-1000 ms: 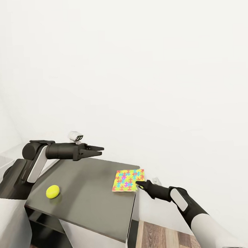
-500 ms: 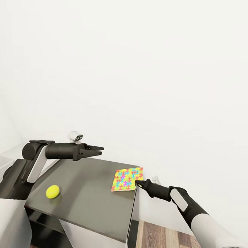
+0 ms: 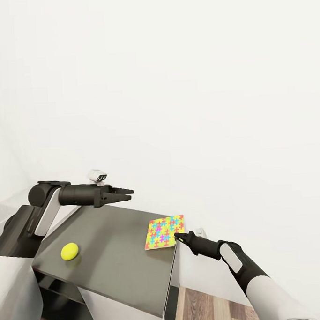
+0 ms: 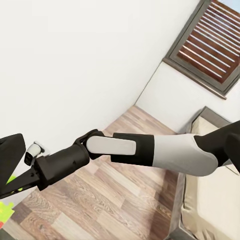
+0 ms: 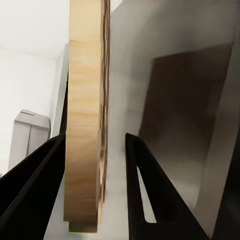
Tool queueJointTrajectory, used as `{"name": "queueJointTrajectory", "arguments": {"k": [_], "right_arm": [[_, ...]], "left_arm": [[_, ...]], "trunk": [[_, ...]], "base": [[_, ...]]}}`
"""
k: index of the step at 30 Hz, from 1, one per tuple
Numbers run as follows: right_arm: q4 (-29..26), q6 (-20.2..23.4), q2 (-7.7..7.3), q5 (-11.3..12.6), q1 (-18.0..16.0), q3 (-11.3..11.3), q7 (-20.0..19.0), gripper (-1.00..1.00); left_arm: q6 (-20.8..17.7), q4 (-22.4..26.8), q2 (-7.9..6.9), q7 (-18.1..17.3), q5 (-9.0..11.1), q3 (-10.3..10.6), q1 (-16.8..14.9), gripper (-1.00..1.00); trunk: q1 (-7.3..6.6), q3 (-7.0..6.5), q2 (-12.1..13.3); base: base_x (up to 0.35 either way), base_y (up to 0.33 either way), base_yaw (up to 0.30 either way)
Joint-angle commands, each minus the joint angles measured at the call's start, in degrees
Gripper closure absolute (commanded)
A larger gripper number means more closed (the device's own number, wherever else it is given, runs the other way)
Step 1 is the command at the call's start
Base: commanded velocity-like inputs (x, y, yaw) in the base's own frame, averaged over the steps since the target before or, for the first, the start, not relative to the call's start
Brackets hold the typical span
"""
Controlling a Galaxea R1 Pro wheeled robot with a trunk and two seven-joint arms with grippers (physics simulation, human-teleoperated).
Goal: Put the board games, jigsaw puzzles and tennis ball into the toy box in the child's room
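A colourful jigsaw puzzle (image 3: 164,231) is at the right end of the dark table (image 3: 108,247), with its near edge tilted up off the top. My right gripper (image 3: 178,236) is shut on the puzzle's near right corner. The right wrist view looks along the puzzle's wooden edge (image 5: 85,125), which stands between my two black fingers (image 5: 35,185). A yellow-green tennis ball (image 3: 69,251) lies on the table's left part. My left gripper (image 3: 129,194) hovers above the table's far edge, open and holding nothing.
A white wall rises directly behind the table. Wood floor (image 3: 210,307) lies to the right of the table's drop-off. An open shelf (image 3: 54,287) sits under the table's front. In the left wrist view I see my right arm (image 4: 150,150), a window blind (image 4: 210,45) and a bed edge (image 4: 200,200).
The table and ball sit slightly lower in the picture, so the view has risen. The puzzle has stayed level with my right gripper and has tipped up off the table. The left arm holds its pose.
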State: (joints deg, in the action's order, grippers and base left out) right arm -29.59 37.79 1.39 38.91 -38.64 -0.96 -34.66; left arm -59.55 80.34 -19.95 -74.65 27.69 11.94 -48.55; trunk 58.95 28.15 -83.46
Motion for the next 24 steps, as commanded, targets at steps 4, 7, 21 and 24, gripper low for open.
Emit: {"name": "queueJointTrajectory", "arguments": {"k": [4,7,21,24], "right_arm": [[0.0,0.4,0.02,0.2,0.0,-0.1,0.0,1.00],[0.0,0.4,0.02,0.2,0.0,-0.1,0.0,1.00],[0.0,0.4,0.02,0.2,0.0,-0.1,-0.3,1.00],[0.0,0.4,0.02,0.2,0.0,-0.1,-0.4,1.00]], "left_arm": [[-0.5,0.0,-0.08,-0.1,0.2,0.0,-0.1,-1.00],[-0.5,0.0,-0.29,-0.1,0.3,-0.1,-0.1,-1.00],[-0.5,-0.1,-0.54,-0.1,0.2,0.0,-0.1,-1.00],[-0.5,-0.1,-1.02,-0.1,0.3,0.1,0.0,-1.00]], "trunk": [[-0.01,0.06,0.0],[-0.45,-0.30,0.8],[-3.52,-2.81,6.4],[-4.18,-3.35,7.6]], "base": [[0.000,0.000,0.000],[0.000,0.000,0.000],[-0.068,0.000,0.000],[-0.034,0.000,0.000]]}}
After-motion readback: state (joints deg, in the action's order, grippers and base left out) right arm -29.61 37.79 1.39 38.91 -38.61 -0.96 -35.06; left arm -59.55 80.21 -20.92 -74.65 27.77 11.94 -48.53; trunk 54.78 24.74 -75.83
